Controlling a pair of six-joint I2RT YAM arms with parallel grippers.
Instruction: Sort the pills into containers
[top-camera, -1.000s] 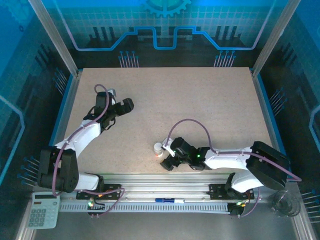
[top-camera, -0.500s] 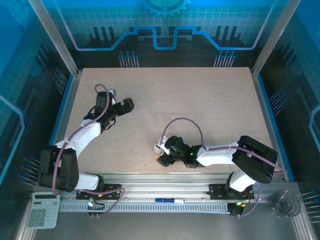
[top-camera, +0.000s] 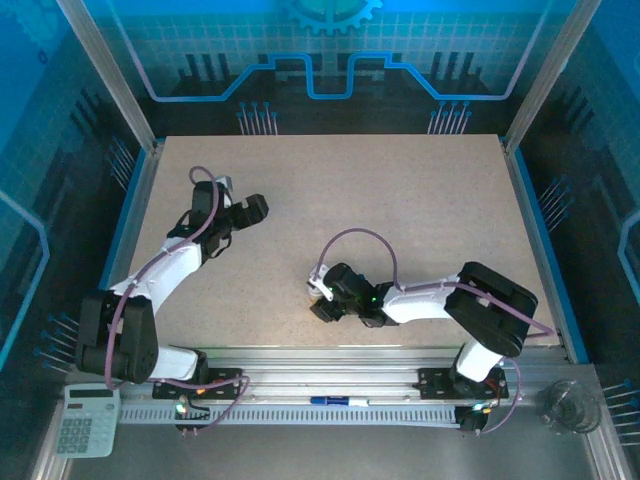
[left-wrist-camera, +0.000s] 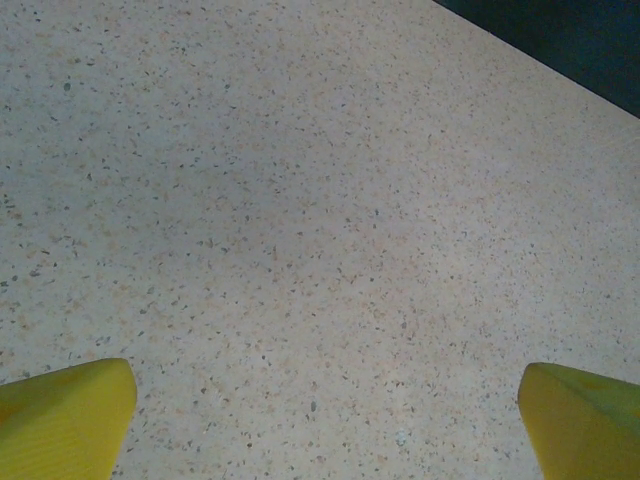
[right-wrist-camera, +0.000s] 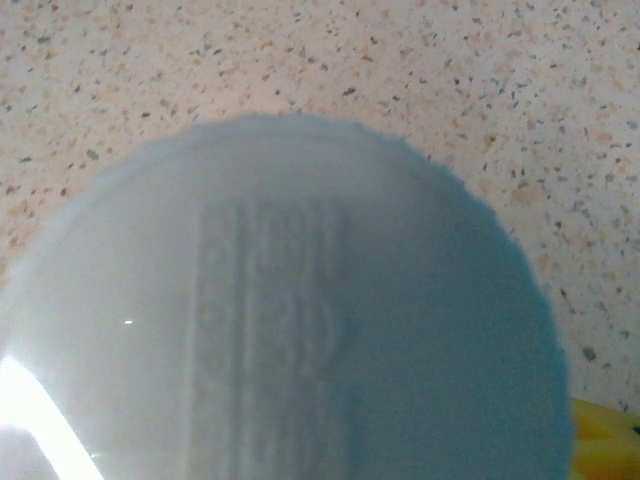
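A white round cap (right-wrist-camera: 280, 340) with raised lettering, the top of a small white bottle, looms very close in the right wrist view. In the top view my right gripper (top-camera: 318, 297) hangs low over that bottle near the table's front middle, its jaws either side of it. One yellow finger (right-wrist-camera: 605, 440) shows beside the cap's rim; contact is unclear. My left gripper (top-camera: 257, 208) sits at the left of the table, open, its yellow fingertips wide apart over bare tabletop (left-wrist-camera: 325, 385). The pills are out of view.
The speckled table (top-camera: 400, 200) is bounded by metal frame posts and a blue rim. In front of the arm bases lie a calculator (top-camera: 88, 420), a blue pen (top-camera: 338, 401) on the rail and a clear cup (top-camera: 568, 405).
My right gripper has slid left along the front of the table onto the white bottle, and its jaws have narrowed. The left arm has stayed put.
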